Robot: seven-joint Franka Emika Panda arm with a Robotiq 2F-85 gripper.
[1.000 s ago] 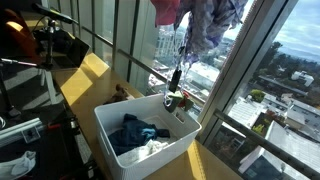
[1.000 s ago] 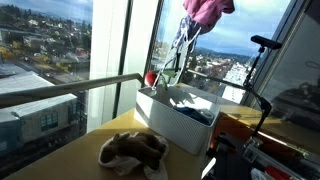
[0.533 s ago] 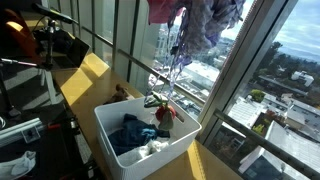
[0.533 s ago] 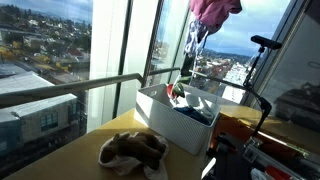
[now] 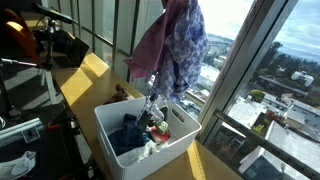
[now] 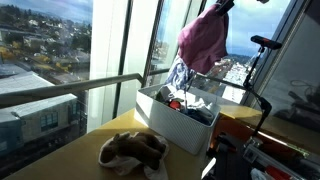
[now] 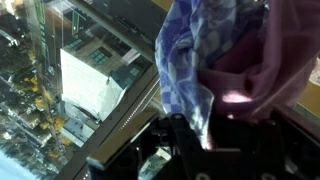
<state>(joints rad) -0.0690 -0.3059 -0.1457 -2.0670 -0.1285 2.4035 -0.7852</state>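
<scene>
A bunched garment, pink on one side and blue-and-white checked on the other [image 5: 170, 50] [image 6: 203, 40], hangs over a white plastic basket [image 5: 170, 153] [image 6: 165, 125]. Its lower straps and a red bit reach into the basket's top. My gripper [image 7: 205, 130] is shut on the garment's [image 7: 215, 55] upper end. The cloth fills much of the wrist view and hides the fingertips. In both exterior views the gripper is cut off by the top edge. Blue clothes [image 5: 130, 133] lie inside the basket.
The basket stands on a yellowish table by tall windows with a metal railing [image 6: 90, 85]. A brown and white cloth heap [image 6: 132, 150] lies on the table in front of the basket. Black equipment [image 5: 30, 50] crowds one side.
The garment has come down and moved over the basket. Its dangling end, beside the rim before, now dips into the basket. The gripper stays shut.
</scene>
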